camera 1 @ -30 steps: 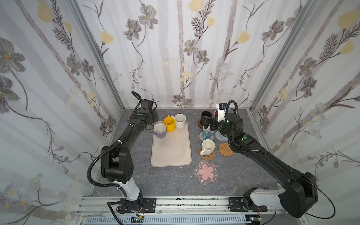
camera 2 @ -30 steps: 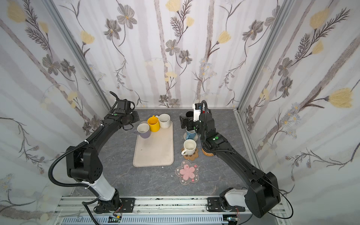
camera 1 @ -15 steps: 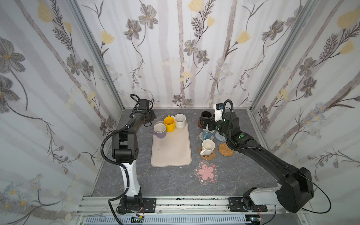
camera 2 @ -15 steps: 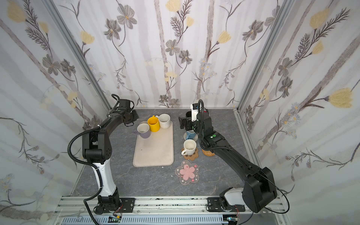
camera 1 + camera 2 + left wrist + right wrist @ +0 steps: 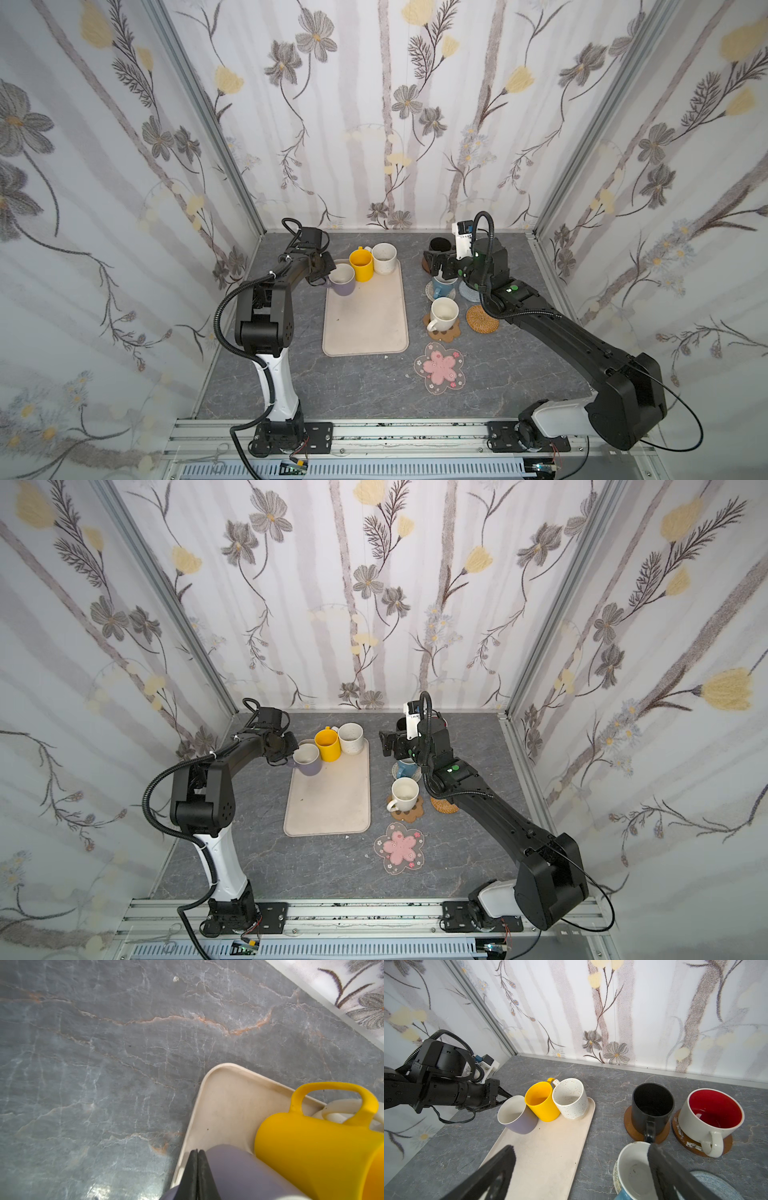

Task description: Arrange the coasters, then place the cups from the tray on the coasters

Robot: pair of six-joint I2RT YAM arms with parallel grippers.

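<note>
Step, judged: taking lilac mug (image 5: pixel 343 283), tilted at tray's (image 5: pixel 365 332) 11 o'clock corner.
Left gripper (image 5: pixel 197 1152): fingers together, against the mug.
Right gripper (image 5: pixel 580 1147): spread, above blue mug (image 5: pixel 442 286).
Next: firm hold, then flower coaster (image 5: pixel 439 365) at tray's 5 o'clock.

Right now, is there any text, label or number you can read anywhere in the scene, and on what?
None readable.
White camera mount on the right arm: small dark print, too small to read.
Cups, coasters and tray: no lettering seen.

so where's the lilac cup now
In both top views the lilac cup sits at the far left corner of the tray, beside the yellow cup.
</note>
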